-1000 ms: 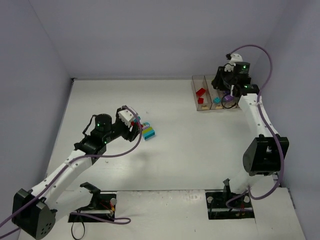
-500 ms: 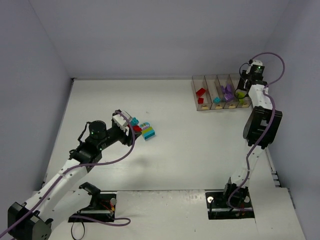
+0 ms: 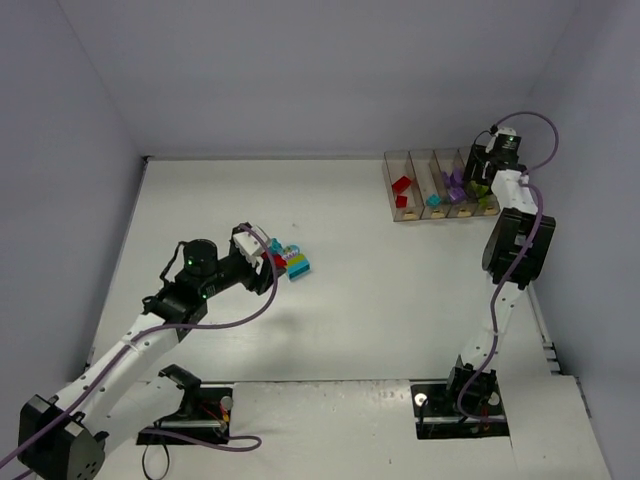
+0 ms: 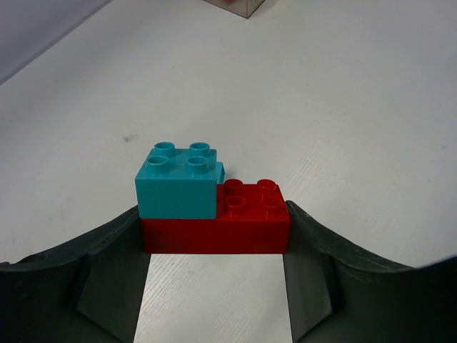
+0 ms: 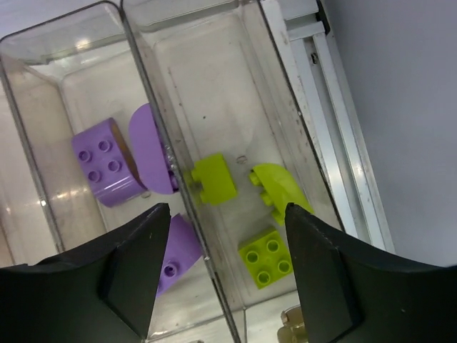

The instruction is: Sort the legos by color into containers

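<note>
My left gripper (image 4: 214, 246) is shut on a red lego (image 4: 214, 227) with a teal lego (image 4: 177, 182) stacked on its left half, held well above the white table; the same gripper (image 3: 266, 258) is at centre left. A teal-and-lime lego stack (image 3: 297, 264) lies right beside it. The containers (image 3: 430, 153) stand in a row at the back right, holding red (image 3: 402, 185), teal (image 3: 434, 200), purple and lime legos. My right gripper (image 5: 225, 214) hangs open and empty over the end bin (image 5: 285, 86) with three lime legos (image 5: 268, 255); purple legos (image 5: 107, 161) fill the neighbouring bin.
A metal rail (image 5: 335, 121) and the grey wall (image 5: 407, 107) run just right of the lime bin. The right arm (image 3: 510, 250) stretches along the table's right edge. Walls (image 3: 90, 200) close the table at left and back.
My right gripper moved from over the middle bins to the end bin and opened. The left gripper shifted slightly toward the near side with its red and teal stack.
</note>
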`<action>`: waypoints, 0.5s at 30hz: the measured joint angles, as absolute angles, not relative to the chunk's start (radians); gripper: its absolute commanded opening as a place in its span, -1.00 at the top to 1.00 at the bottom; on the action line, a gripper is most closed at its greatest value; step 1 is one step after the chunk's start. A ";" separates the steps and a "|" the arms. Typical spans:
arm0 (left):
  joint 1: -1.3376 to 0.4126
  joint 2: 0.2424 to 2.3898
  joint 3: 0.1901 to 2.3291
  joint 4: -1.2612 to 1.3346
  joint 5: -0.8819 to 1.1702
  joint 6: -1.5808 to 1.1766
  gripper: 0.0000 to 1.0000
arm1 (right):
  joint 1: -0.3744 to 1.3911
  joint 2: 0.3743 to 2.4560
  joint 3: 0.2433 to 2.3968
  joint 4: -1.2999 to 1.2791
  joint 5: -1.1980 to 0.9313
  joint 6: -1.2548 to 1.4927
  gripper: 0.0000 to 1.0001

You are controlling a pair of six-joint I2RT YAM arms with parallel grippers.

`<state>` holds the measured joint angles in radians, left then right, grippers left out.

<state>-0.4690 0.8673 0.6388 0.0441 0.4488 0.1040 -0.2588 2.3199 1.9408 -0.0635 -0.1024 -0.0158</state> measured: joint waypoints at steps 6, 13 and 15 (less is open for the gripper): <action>-0.469 0.931 0.639 0.066 0.481 0.149 1.00 | -0.219 2.226 1.905 -0.098 -0.149 0.006 -0.19; -0.469 0.992 0.684 0.078 0.501 0.217 0.99 | 0.010 1.877 1.761 -0.096 -0.333 0.127 -0.24; -0.469 0.997 0.708 0.078 0.501 0.243 0.97 | 0.099 1.794 1.717 -0.082 -0.393 0.159 -0.28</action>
